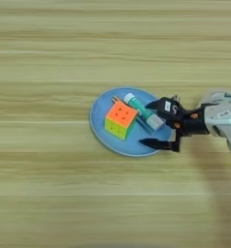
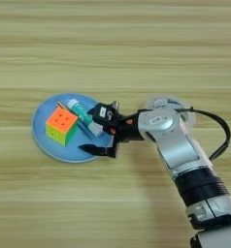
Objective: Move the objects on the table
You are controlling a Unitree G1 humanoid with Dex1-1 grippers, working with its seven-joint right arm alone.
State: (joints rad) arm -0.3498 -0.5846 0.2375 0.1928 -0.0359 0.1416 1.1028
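A round blue plate (image 1: 100, 115) lies on the table (image 1: 49, 184). On it sits a puzzle cube (image 1: 121, 119) with orange top and yellow-green sides. A white-green tube (image 1: 142, 110) lies slantwise just right of the cube, with a thin dark pen (image 1: 145, 126) alongside it. My right gripper (image 2: 88, 129) is open over the plate's right side, reaching in from the right. One black finger is by the tube's lower end and the other is near the plate's front rim. A clear tape roll (image 2: 181, 103) lies behind my forearm, partly hidden.
The silver forearm (image 2: 173, 140) crosses the table from the bottom right, and a black cable (image 2: 223, 131) loops beside it. Bare wood spreads to the left of the plate, behind it and in front of it.
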